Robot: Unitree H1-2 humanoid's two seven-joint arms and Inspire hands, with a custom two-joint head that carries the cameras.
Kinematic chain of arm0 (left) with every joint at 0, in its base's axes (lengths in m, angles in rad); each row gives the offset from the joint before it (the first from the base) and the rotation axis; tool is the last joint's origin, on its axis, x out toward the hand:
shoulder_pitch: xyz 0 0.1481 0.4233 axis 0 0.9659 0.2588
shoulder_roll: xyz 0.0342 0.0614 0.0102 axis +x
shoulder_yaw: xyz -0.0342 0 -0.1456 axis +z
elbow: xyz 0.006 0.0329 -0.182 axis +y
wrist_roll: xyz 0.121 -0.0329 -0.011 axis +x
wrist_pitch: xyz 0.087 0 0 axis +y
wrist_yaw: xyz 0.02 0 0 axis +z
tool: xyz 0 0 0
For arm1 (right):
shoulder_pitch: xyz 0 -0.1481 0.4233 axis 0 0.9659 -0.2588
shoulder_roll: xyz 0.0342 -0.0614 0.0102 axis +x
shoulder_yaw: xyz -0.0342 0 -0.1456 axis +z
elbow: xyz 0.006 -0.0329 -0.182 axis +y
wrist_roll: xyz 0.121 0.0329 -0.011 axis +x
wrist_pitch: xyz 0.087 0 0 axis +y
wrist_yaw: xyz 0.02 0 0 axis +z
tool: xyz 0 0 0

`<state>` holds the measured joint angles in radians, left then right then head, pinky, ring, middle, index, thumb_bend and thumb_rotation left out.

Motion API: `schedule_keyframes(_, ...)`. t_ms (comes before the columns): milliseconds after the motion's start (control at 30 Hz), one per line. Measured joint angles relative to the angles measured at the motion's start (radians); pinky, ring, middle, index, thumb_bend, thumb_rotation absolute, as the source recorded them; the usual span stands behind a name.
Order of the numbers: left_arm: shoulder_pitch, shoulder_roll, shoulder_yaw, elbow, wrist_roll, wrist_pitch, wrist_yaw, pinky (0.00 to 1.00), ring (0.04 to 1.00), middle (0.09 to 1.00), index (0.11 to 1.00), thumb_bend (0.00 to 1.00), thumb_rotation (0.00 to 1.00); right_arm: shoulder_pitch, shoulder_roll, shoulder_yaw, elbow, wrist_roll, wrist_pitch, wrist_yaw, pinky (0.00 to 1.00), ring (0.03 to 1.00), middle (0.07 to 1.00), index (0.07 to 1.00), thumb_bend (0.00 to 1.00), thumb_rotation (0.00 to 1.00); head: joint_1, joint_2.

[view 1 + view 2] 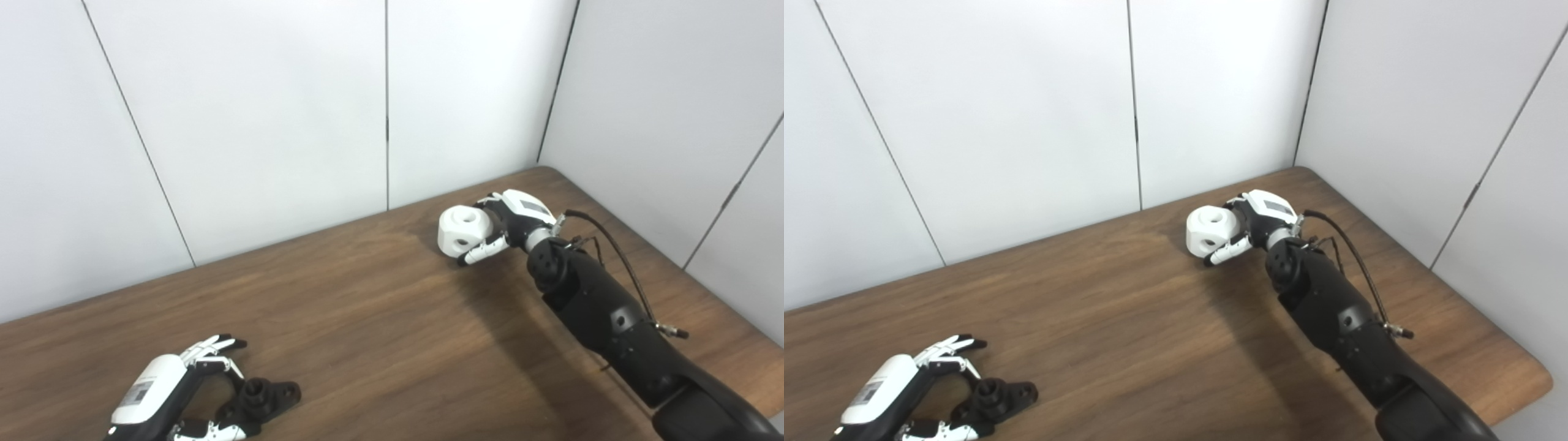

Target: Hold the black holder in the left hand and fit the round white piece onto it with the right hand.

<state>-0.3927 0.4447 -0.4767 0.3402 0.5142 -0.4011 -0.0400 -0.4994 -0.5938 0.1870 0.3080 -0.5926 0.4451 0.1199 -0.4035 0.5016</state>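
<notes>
The black holder (269, 396) lies flat on the wooden table (367, 318) near the front left, a round stub pointing up from it. My left hand (165, 392) lies beside it with fingers apart, the holder's left end sitting between thumb and fingers; no firm grip shows. At the far right, my right hand (508, 223) is shut on the round white piece (462, 231), a chunky white block with a hole in its top face. The piece is at or just above the tabletop near the back edge. The two hands are far apart.
White wall panels (386, 104) stand close behind the table and along its right side. The table's rounded right corner (1540, 373) shows in the right eye view. A cable (618, 257) loops along my right forearm.
</notes>
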Motion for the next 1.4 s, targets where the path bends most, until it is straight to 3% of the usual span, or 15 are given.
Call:
schedule_keyframes(267, 0.000, 0.000, 0.001, 0.000, 0.000, 0.001, -0.001, 0.91, 0.927, 0.870, 0.485, 0.52, 0.05, -0.013, -0.003, 0.021, 0.015, -0.004, -0.009, 0.000, 0.87, 0.960, 0.953, 0.734, 0.93, 0.37, 0.008, 0.003)
schedule_keyframes(500, 0.000, 0.000, 0.002, -0.002, 0.000, 0.002, -0.004, 0.90, 0.926, 0.870, 0.485, 0.52, 0.05, -0.025, 0.031, 0.007, 0.045, -0.004, -0.026, -0.043, 0.87, 0.912, 0.874, 0.583, 0.86, 0.24, 0.014, 0.003)
schedule_keyframes(533, 0.000, 0.000, 0.002, -0.002, 0.000, 0.002, -0.004, 0.90, 0.927, 0.870, 0.485, 0.52, 0.05, -0.024, 0.043, -0.003, 0.048, -0.001, -0.031, -0.061, 0.87, 0.901, 0.858, 0.526, 0.66, 0.19, 0.014, 0.003)
schedule_keyframes(633, 0.000, 0.000, 0.002, -0.002, 0.002, 0.002, -0.004, 0.90, 0.925, 0.869, 0.485, 0.52, 0.05, -0.022, 0.081, -0.029, 0.067, 0.024, -0.076, -0.120, 0.81, 0.839, 0.796, 0.486, 0.54, 0.15, 0.018, 0.002)
schedule_keyframes(767, -0.001, -0.002, 0.002, -0.002, 0.006, 0.002, -0.004, 0.91, 0.929, 0.871, 0.486, 0.52, 0.05, -0.022, 0.162, -0.062, 0.115, 0.068, -0.170, -0.224, 0.76, 0.804, 0.760, 0.481, 0.52, 0.14, 0.022, 0.002)
schedule_keyframes(1000, -0.004, -0.017, 0.001, 0.005, 0.007, -0.001, -0.003, 0.91, 0.937, 0.874, 0.485, 0.52, 0.05, -0.015, 0.240, -0.064, 0.120, 0.087, -0.227, -0.292, 0.74, 0.801, 0.745, 0.481, 0.52, 0.14, 0.043, 0.008)
schedule_keyframes(1200, -0.003, -0.018, 0.002, 0.005, 0.007, -0.001, -0.003, 0.91, 0.937, 0.873, 0.485, 0.52, 0.05, 0.012, 0.238, -0.067, 0.088, 0.094, -0.246, -0.293, 0.73, 0.798, 0.745, 0.481, 0.52, 0.14, 0.095, 0.025)
schedule_keyframes(1267, -0.003, -0.020, 0.002, 0.008, 0.011, -0.004, 0.003, 0.91, 0.940, 0.875, 0.485, 0.52, 0.05, 0.028, 0.238, -0.068, 0.055, 0.100, -0.240, -0.279, 0.73, 0.804, 0.749, 0.481, 0.52, 0.14, 0.143, 0.034)
schedule_keyframes(1400, -0.003, -0.023, 0.002, 0.010, 0.012, -0.003, 0.006, 0.93, 0.954, 0.883, 0.485, 0.52, 0.05, 0.068, 0.237, -0.059, -0.060, 0.119, -0.202, -0.199, 0.72, 0.798, 0.753, 0.481, 0.52, 0.14, 0.183, 0.041)
